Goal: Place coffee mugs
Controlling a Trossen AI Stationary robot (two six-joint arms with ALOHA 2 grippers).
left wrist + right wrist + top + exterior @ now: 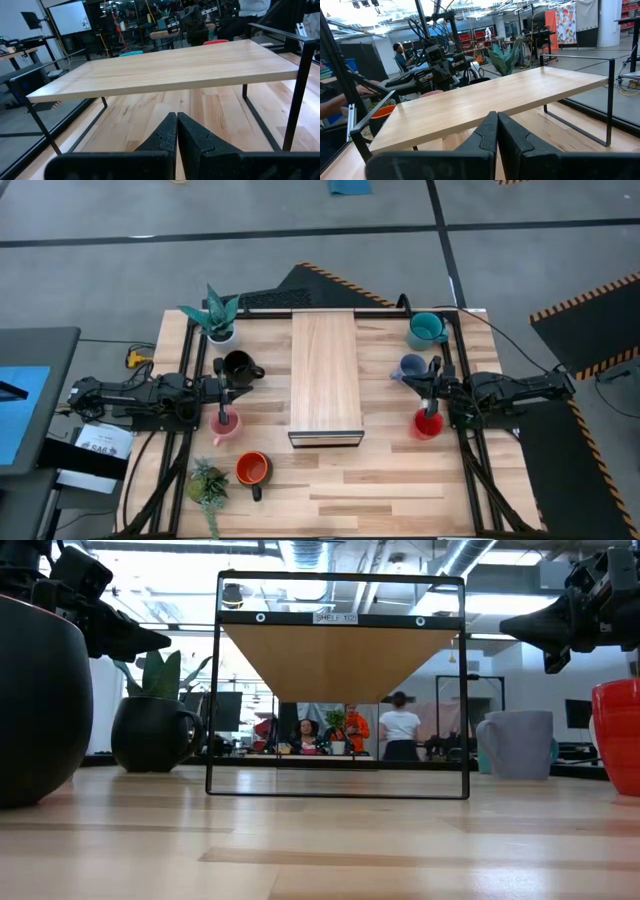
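Note:
Six mugs stand on the table around a wooden shelf (325,375). The pink mug (222,427), black mug (238,366) and orange mug (251,469) are on its left. The red mug (427,425), pale blue mug (411,366) and teal mug (426,328) are on its right. My left gripper (230,412) is shut and hovers over the pink mug, pointing at the shelf. My right gripper (432,410) is shut near the pale blue mug. Both wrist views show the fingers (176,131) (496,131) closed on nothing.
A potted plant (217,315) stands at the far left of the table and another (208,483) at the near left beside the orange mug. The shelf's thin black legs (212,690) frame the table's middle. There is bare wood in front of the shelf. People sit in the room beyond.

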